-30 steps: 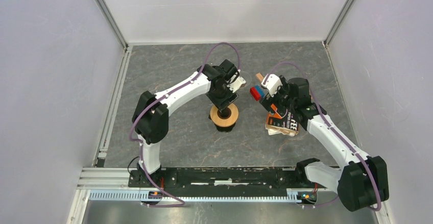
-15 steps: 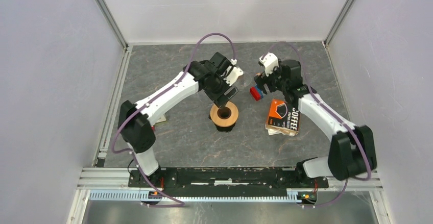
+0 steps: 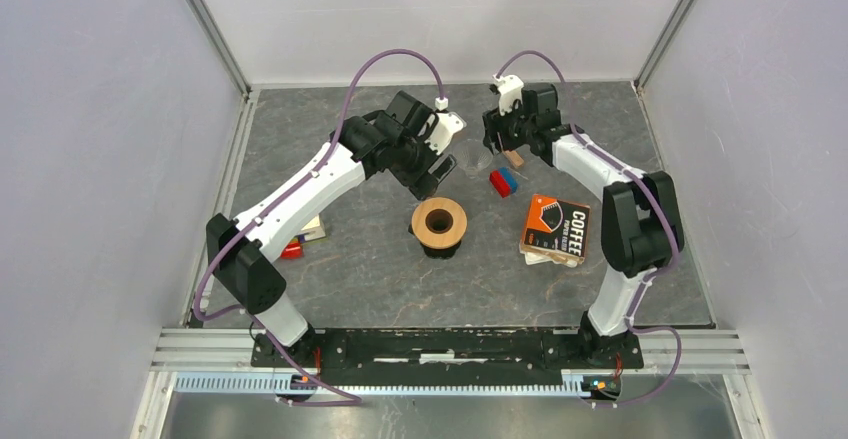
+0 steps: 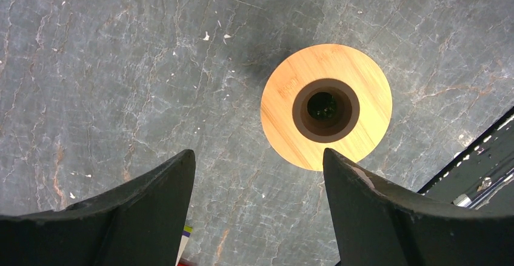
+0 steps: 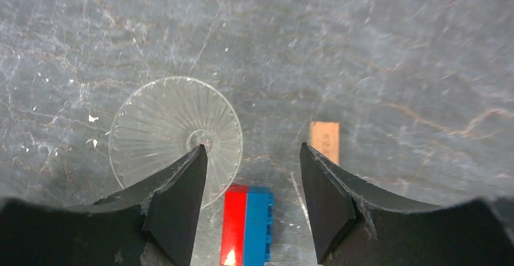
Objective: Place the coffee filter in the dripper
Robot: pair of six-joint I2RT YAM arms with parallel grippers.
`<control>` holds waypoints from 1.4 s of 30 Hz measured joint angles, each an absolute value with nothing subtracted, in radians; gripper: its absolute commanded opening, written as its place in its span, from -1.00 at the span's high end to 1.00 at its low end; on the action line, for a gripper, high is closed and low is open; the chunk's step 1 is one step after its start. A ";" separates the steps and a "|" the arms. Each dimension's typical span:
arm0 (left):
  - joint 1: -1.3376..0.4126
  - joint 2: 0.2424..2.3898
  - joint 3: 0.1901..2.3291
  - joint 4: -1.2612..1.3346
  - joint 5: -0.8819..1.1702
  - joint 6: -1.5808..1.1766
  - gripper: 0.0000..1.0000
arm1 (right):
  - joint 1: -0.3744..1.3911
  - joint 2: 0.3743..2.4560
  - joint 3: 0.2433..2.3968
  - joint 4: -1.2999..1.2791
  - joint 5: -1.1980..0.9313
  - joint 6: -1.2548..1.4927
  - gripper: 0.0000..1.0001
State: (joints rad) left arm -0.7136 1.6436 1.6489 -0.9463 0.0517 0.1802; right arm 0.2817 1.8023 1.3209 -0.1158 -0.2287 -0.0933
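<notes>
The dripper shows in two parts. Its wooden collar ring (image 3: pixel 438 221) (image 4: pixel 326 105) sits on a dark round cup (image 3: pixel 438 247) mid-table. Its clear ribbed glass cone (image 5: pixel 176 134) lies apart on the table. My left gripper (image 3: pixel 438 162) (image 4: pixel 259 160) hovers just behind the ring, open, with only table between the fingers. My right gripper (image 3: pixel 497 145) (image 5: pixel 253 151) hangs open over the table beside the glass cone, holding nothing. I see no puffed coffee filter; only white paper edges (image 3: pixel 553 258) peek from under the coffee box.
A red and blue block (image 3: pixel 503 181) (image 5: pixel 248 223) lies below the right gripper, and a small wooden piece (image 3: pixel 513 158) (image 5: pixel 325 140) lies beside it. The coffee box (image 3: pixel 556 227) lies at the right. A card and a red item (image 3: pixel 303 239) lie at the left.
The left gripper drew back from over the ring and opened wider. The right arm swung from above the coffee box to the back of the table, its jaws narrowing somewhat.
</notes>
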 measured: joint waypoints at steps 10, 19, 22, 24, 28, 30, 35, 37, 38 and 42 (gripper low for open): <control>-0.713 1.644 1.648 -0.946 0.052 0.180 -0.67 | 0.288 1.874 1.324 -0.159 -0.281 -0.050 -0.15; -0.712 1.644 1.638 -0.944 0.051 0.180 -0.67 | 0.293 1.935 1.328 -0.159 -0.313 -0.023 0.13; -0.710 1.644 1.637 -0.944 0.051 0.180 -0.67 | 0.294 1.952 1.332 -0.160 -0.316 -0.017 0.30; -0.708 1.644 1.637 -0.944 0.049 0.180 -0.67 | 0.294 1.959 1.343 -0.162 -0.318 -0.013 0.41; -0.704 1.644 1.637 -0.944 0.043 0.181 -0.67 | 0.294 1.962 1.374 -0.179 -0.317 -0.009 0.86; -0.700 1.644 1.637 -0.944 0.036 0.181 -0.67 | 0.294 1.961 1.393 -0.184 -0.318 -0.006 1.00; -0.674 1.644 1.634 -0.943 0.035 0.195 -0.63 | 0.294 1.923 1.398 -0.208 -0.299 -0.027 1.00; -0.653 1.644 1.633 -0.944 0.036 0.200 -0.62 | 0.294 1.879 1.378 -0.216 -0.292 -0.035 1.00; -0.635 1.644 1.633 -0.944 0.044 0.201 -0.62 | 0.294 1.844 1.364 -0.226 -0.291 -0.042 1.00; -0.532 1.641 1.631 -0.944 0.112 0.199 -0.62 | 0.294 1.687 1.308 -0.245 -0.322 -0.054 1.00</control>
